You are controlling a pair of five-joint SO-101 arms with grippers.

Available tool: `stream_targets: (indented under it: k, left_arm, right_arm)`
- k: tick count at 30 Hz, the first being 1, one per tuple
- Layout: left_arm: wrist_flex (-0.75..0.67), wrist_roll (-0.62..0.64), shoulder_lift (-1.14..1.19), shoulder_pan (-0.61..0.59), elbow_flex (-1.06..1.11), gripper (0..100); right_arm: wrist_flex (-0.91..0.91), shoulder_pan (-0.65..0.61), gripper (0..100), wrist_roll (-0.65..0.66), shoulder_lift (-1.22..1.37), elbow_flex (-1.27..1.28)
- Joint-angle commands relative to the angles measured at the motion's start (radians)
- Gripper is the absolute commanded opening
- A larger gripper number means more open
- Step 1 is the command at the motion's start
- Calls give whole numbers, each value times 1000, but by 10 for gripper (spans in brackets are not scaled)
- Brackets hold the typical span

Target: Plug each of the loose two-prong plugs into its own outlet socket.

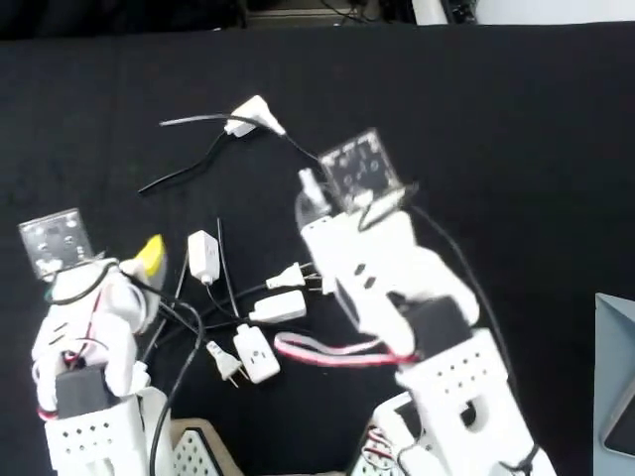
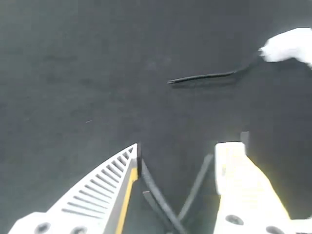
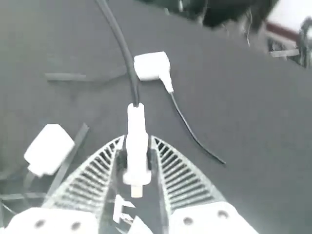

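Right wrist view: right fingers (image 3: pixel 180 170) clenched on a white plug (image 3: pixel 136 151), near desk (image 1: pixel 516 109) centre. Its black cord (image 3: pixel 122 53) could snag the tangled sockets (image 1: pixel 278 307) and twist it. Left fingers (image 2: pixel 97 195) spread, straddling cords (image 2: pixel 161 209). Open room lies toward the far edge; between the arms it is crowded.

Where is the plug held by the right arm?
In the right wrist view the plug sits clamped in the right gripper. The high view puts it mid-table, just short of the white block at the far side.
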Motion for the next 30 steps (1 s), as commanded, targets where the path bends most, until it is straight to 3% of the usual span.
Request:
stream_targets:
  k: [1, 9, 16, 20, 30]
  left_arm:
    - [-87, 54, -6, 119, -35, 278]
    - [-259, 95, -6, 274, 25, 278]
    - [-264, 87, -6, 420, 18, 278]
    - [-262, 8, -6, 481, 18, 278]
    - [-255, -81, -8, 570, 1, 278]
  right_arm:
    - [-123, -94, 11, -51, -94, 97]
    - [-262, -196, 11, -100, -189, 315]
    - [-261, -265, 11, -92, -189, 363]
    - [-255, -267, 11, -92, -188, 364]
    - [-157, -265, 11, -92, -188, 364]
